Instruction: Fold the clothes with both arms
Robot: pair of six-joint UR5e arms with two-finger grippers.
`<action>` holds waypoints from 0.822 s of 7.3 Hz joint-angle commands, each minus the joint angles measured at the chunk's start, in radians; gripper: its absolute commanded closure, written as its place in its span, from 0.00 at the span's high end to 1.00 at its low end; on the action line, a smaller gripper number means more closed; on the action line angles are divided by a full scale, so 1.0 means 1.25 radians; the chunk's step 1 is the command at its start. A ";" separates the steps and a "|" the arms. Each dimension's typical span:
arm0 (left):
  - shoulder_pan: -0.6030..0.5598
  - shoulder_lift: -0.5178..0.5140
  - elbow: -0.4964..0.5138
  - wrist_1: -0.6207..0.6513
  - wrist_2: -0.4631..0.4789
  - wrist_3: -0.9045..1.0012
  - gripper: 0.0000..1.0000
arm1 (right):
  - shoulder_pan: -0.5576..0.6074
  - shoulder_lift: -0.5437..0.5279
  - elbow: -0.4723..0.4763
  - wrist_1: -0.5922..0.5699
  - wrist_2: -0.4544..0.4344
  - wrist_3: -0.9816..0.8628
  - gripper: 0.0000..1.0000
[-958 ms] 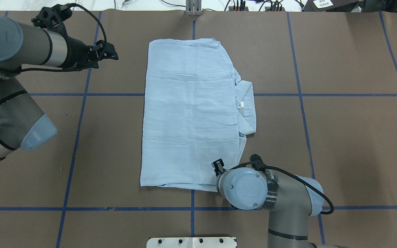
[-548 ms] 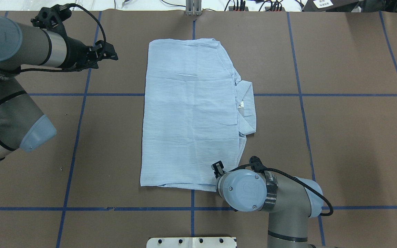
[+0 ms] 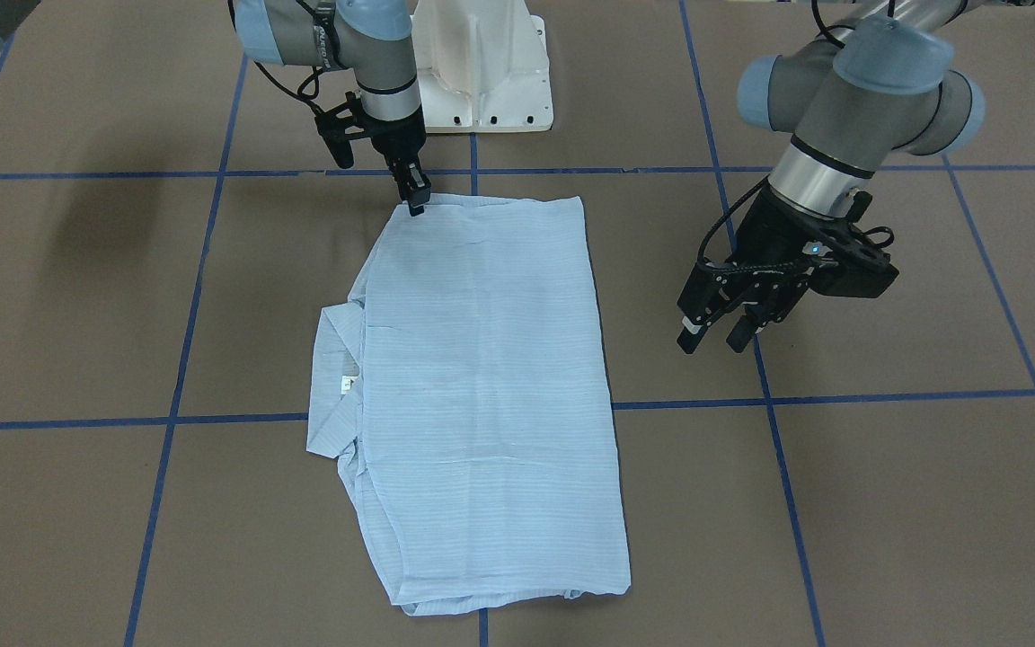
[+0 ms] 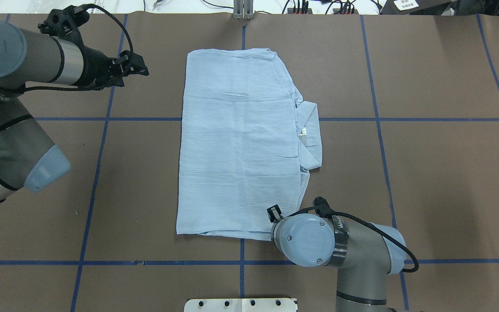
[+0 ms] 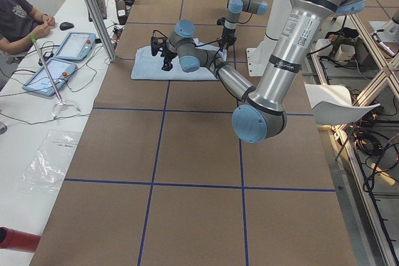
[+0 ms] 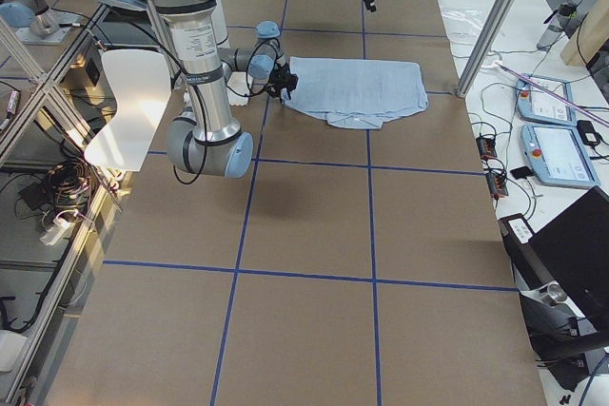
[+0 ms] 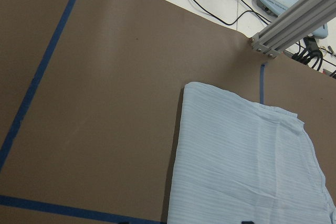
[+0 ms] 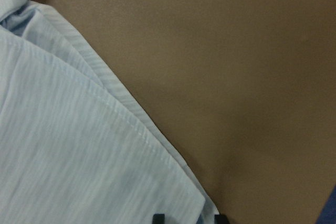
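The pale-blue striped shirt lies folded in a flat rectangle mid-table, with its collar and white label poking out on the right side. My right gripper points down at the shirt's near right corner. In the right wrist view its tips stand a narrow gap apart and straddle that corner's edge. In the overhead view my wrist hides it. My left gripper is open and empty and hovers above bare table, left of the shirt's far left corner.
The white pedestal base stands at the near edge. An aluminium post and cables line the far edge. Blue tape lines cross the brown table cover. An operator sits by tablets beyond the far edge.
My right wrist has drifted slightly toward the near edge over the shirt's corner. The left arm and the shirt have barely moved.
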 commanded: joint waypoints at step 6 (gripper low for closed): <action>0.096 -0.004 -0.027 0.002 0.061 -0.178 0.75 | 0.022 -0.003 0.031 0.000 0.033 -0.004 0.00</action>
